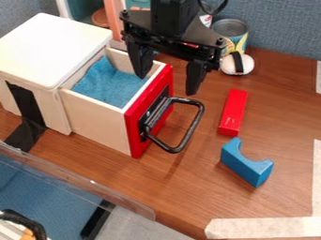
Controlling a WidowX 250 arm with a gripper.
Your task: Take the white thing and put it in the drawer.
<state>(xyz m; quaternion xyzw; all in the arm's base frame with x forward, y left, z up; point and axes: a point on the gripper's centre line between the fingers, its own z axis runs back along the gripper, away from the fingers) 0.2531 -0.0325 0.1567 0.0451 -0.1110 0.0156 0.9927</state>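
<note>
Drawer stands open, blue cloth inside. Gripper is released, fingers spread, above the drawer's red front. White thing, black-banded, lies on the counter beyond that front, well apart from the drawer.

A single fixed camera looks down at a slant from above the counter, facing the drawer box fairly closely.

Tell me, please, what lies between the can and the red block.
In the camera view, the white thing lies between the can and the red block.
</note>
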